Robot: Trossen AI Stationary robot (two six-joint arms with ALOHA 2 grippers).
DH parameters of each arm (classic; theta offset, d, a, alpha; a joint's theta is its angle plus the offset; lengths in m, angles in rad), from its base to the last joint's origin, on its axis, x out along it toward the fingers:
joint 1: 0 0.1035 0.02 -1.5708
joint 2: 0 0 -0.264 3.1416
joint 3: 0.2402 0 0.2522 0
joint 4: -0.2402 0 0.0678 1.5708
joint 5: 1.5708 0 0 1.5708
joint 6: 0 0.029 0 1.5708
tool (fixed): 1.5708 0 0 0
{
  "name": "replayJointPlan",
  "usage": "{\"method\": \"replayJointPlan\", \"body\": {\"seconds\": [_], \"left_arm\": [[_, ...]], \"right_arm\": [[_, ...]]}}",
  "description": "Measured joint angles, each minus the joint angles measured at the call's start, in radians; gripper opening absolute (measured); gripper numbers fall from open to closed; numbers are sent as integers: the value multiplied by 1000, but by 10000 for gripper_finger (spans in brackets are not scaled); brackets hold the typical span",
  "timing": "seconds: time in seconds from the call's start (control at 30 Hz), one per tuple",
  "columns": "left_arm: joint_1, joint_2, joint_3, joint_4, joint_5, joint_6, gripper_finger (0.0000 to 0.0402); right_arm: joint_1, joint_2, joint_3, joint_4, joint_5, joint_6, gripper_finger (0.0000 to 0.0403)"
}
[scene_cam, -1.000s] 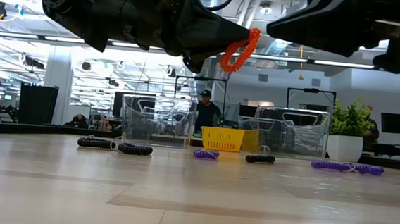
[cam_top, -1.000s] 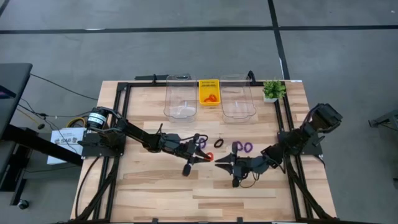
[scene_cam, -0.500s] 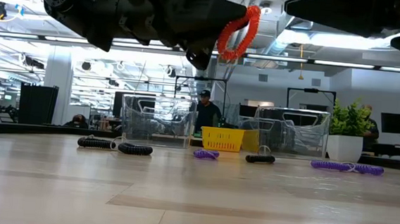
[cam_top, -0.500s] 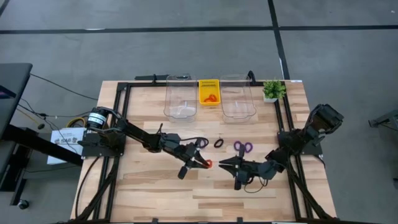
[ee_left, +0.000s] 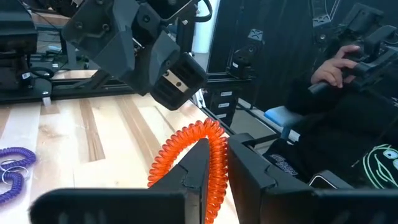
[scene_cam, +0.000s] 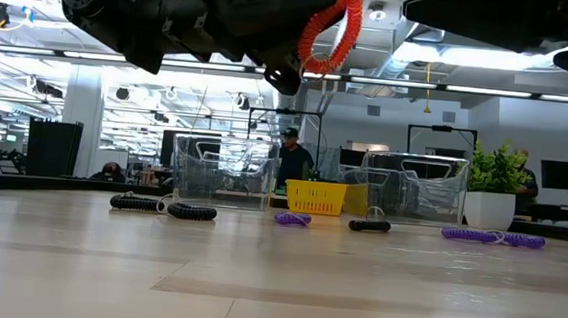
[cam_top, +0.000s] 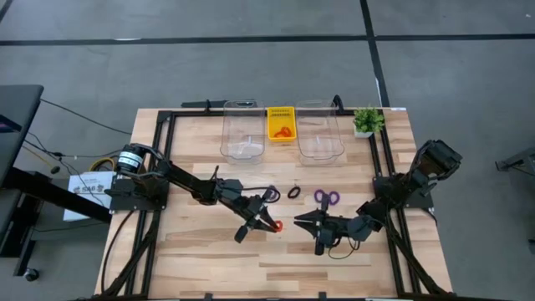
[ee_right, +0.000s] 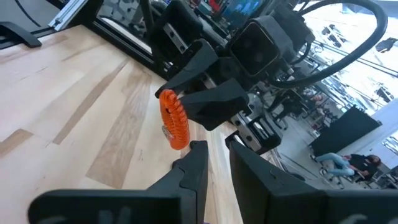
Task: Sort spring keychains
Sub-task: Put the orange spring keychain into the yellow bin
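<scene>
My left gripper (cam_top: 269, 224) hovers over the table's middle, shut on an orange-red spring keychain (cam_top: 277, 226), which also shows in the low view (scene_cam: 323, 29). My right gripper (cam_top: 298, 221) faces it from the right, a short way off, its fingers slightly open and empty (ee_right: 214, 146). On the table rest a purple keychain (cam_top: 269, 194) partly under the left arm, a black one (cam_top: 293, 192) and a purple pair (cam_top: 326, 198). Another orange one (cam_top: 284, 131) lies in the yellow basket. My left gripper pinches the orange keychain between its two fingers on one side of the coiled loop (ee_left: 217, 168). The rest of the loop (ee_left: 180, 146) arches out past the fingertips. The fingers point toward the table's right and near side. The keychain is lifted clear, high above the wood (scene_cam: 323, 29).
Two clear bins (cam_top: 242, 132) (cam_top: 320, 132) flank the yellow basket (cam_top: 281, 113) at the far edge, with a small potted plant (cam_top: 365, 121) to their right. More black keychains (scene_cam: 160, 207) lie on the wood in the low view. People are in the room beyond the table.
My left gripper has drawn away from the right gripper toward the near edge, carrying the orange keychain with it. In the low view the loop has shifted left and up and turned more upright. The right gripper has pulled back slightly.
</scene>
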Motion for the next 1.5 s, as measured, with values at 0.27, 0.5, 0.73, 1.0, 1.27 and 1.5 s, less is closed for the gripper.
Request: {"method": "replayJointPlan", "body": {"seconds": [0.27,0.5,0.73,1.0,1.27,1.5], "left_arm": [[1,0,0,14,-13,1,49],[1,0,0,16,-15,1,49],[1,0,0,22,-15,1,49],[1,0,0,23,-15,1,49],[1,0,0,23,-15,1,49],[1,0,0,23,-15,1,49]], "right_arm": [[-30,0,0,-1,-148,64,59],[-68,1,0,-1,-190,88,59],[-97,1,0,-62,-337,150,59],[-135,2,3,-57,-365,160,60],[-155,2,44,-81,-366,142,80],[-166,2,84,-171,-444,146,120]]}}
